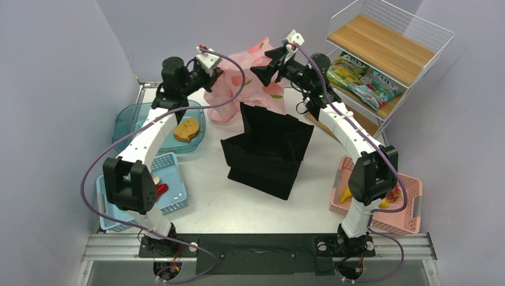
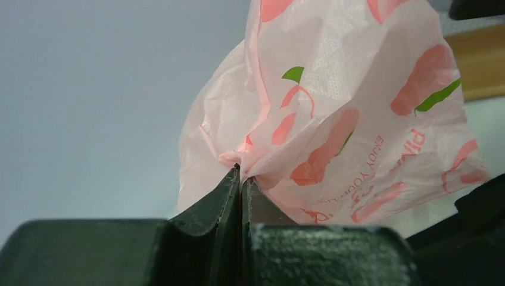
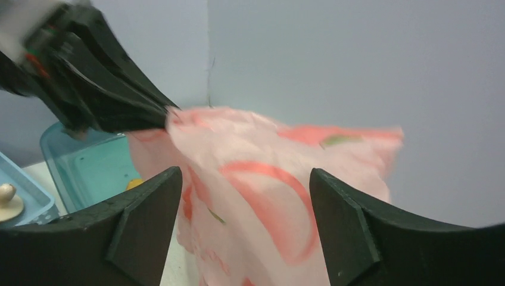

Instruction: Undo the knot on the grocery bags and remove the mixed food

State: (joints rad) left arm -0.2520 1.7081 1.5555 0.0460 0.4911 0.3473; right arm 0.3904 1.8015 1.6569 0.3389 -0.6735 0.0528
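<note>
A pink grocery bag [image 1: 253, 86] with orange-and-green prints hangs lifted at the back of the table. My left gripper [image 1: 215, 70] is shut on a bunched fold of its plastic [image 2: 238, 159]; the fingers [image 2: 221, 196] press together with the film pinched at their tips. My right gripper [image 3: 244, 179] is open, its fingers [image 3: 149, 202] apart on either side of the bag [image 3: 262, 179] without touching it. The right wrist view shows the left gripper [image 3: 101, 95] holding the bag's top corner. I cannot make out the knot. Nothing inside the bag shows.
A black fabric tote [image 1: 268, 149] stands mid-table. A teal tub [image 1: 128, 119] holds a brown piece. The blue basket [image 1: 172, 196] has a mushroom and red chilli; the pink basket [image 1: 411, 220] holds a banana and red items. Green snack packets [image 1: 363, 77] lie on the wire shelf.
</note>
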